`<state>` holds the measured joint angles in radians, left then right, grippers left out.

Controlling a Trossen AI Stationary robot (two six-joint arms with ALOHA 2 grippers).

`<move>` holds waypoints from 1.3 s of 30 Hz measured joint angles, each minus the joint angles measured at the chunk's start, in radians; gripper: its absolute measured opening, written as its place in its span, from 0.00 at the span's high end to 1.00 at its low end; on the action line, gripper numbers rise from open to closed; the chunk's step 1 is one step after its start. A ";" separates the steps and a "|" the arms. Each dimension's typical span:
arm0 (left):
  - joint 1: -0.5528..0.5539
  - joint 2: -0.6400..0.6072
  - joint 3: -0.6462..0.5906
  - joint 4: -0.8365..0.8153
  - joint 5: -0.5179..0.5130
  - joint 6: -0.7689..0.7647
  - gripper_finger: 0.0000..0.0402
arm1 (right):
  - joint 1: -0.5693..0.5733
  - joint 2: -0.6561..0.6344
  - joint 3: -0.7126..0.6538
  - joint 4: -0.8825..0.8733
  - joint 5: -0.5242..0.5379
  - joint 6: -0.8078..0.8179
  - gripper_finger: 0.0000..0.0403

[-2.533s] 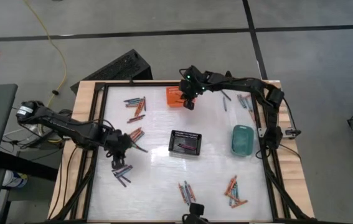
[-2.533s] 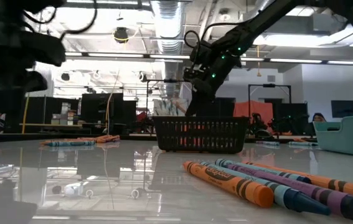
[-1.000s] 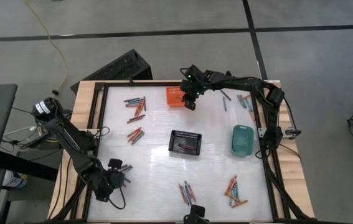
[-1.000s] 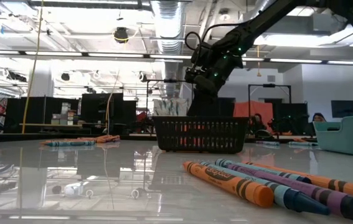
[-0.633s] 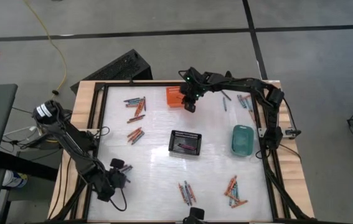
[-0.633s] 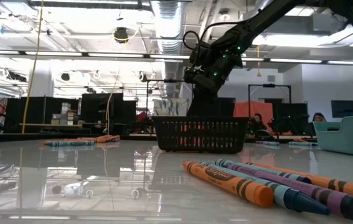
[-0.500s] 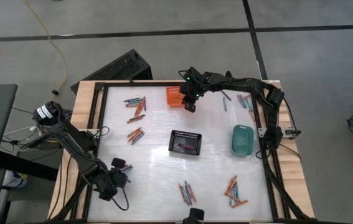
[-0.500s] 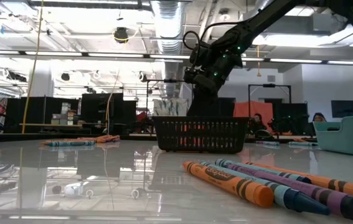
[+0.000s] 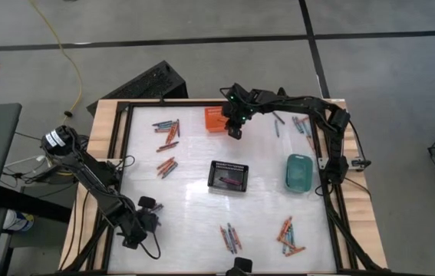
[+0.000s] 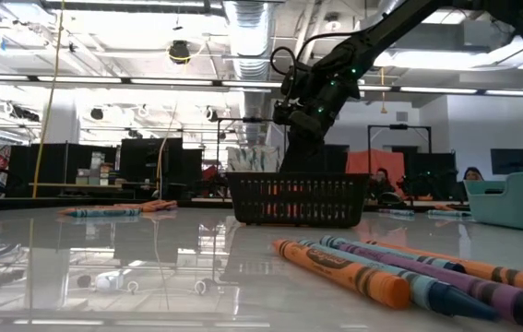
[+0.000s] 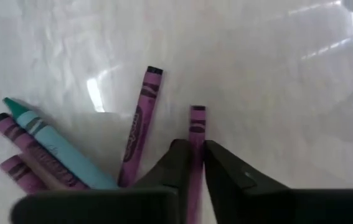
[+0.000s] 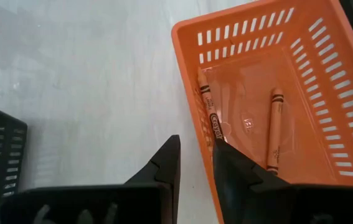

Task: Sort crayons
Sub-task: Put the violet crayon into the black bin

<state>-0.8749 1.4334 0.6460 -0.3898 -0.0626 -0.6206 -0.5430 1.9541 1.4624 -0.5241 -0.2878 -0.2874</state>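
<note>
The left gripper sits low over the glossy white table with its two dark fingers drawn together on a thin purple crayon, which runs out ahead from between them. The grip looks set near one end so the stick can be lifted clear of its neighbours. Just to one side of those fingers lies a second purple crayon, angled slightly away, and farther to that side a teal-blue crayon lies over two more purple ones. How much of the gripped crayon lies behind the fingertips cannot be seen.

The right gripper hovers above the near wall of a slotted orange plastic basket; its fingers stand a little apart with bare table and the basket's wall in the gap (no crayon visible between them). Beyond them an orange crayon leans against the basket's inner wall and another orange crayon lies flat on its floor, as sorting by colour would place them.

Farther out, the overhead camera shows a black mesh basket mid-table holding a few crayons, a teal tub, and loose crayon clusters toward the edges. From there the left fingers are hidden under the arm, and the colours of individual sticks are hard to tell.
</note>
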 joint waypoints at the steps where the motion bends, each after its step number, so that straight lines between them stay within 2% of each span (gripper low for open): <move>1: 0.000 0.000 0.000 0.006 0.005 -0.003 0.96 | 0.000 0.000 0.000 0.000 0.000 0.000 0.78; 15: -0.001 0.001 0.002 0.120 0.078 -0.057 0.99 | 0.004 -0.016 -0.001 -0.084 -0.001 -0.007 0.78; 28: 0.011 -0.002 0.154 -0.078 0.008 0.050 0.99 | 0.034 -0.177 -0.001 -0.160 0.001 -0.002 0.78; 34: 0.078 -0.055 0.218 -0.225 -0.128 0.199 0.99 | 0.106 -0.286 -0.001 -0.302 0.002 0.023 0.78; 39: 0.237 -0.115 0.268 -0.211 -0.237 0.451 0.99 | 0.231 -0.378 -0.001 -0.426 0.049 0.123 0.78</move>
<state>-0.6378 1.3180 0.9145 -0.6007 -0.2996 -0.1700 -0.3124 1.5764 1.4616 -0.9505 -0.2387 -0.1646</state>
